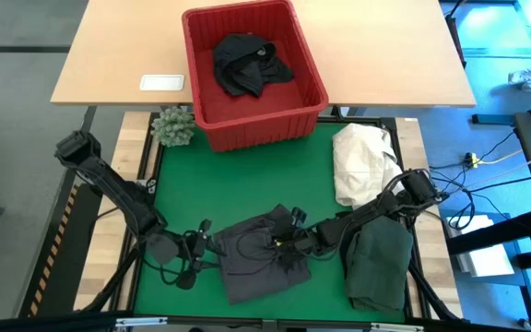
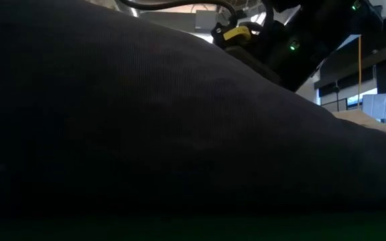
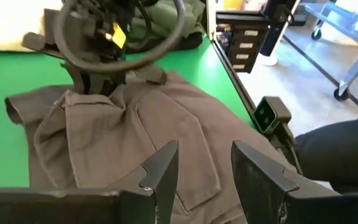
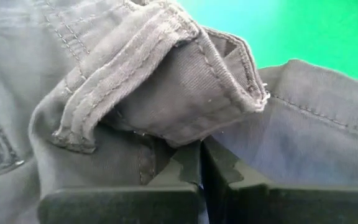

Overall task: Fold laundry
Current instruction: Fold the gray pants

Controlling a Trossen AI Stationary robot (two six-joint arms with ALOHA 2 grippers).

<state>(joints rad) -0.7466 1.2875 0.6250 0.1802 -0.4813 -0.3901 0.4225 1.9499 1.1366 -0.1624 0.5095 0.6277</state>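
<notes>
Green mat (image 1: 247, 184) with grey garment (image 1: 261, 249) pinched by right fingers (image 4: 185, 165), left fingers (image 3: 163, 168) parted alongside.

We see dark grey trousers (image 1: 264, 251) on the green mat (image 1: 247, 175), a red basket (image 1: 253, 118), cream-white cloth (image 1: 362, 161).

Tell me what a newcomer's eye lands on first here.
The red basket at the table's far edge stands out, with a black garment heaped inside. On the green mat both claws meet at a dark grey garment: the right claw is shut on a fold of it, the left claw stands open at its edge. A cream cloth and a dark green garment lie at the right.
</notes>
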